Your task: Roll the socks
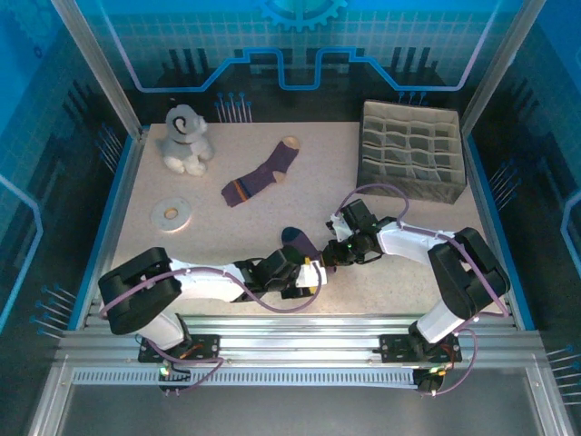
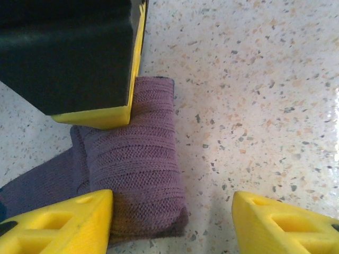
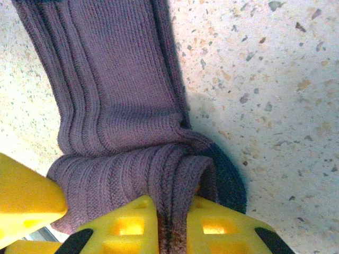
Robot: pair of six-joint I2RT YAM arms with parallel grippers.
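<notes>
Up close, I'm seeing my right gripper (image 3: 169,227) clamping the ribbed fold of the navy-toed sock (image 3: 122,106); my left gripper (image 2: 172,214) is partly open close beside it. Overhead, the tan-toed sock (image 1: 261,177) is lying at eleven o'clock.

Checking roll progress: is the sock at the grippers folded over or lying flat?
Folded over. The sock doubles back on itself where the right gripper pinches it, a thick layered loop in the right wrist view.
</notes>
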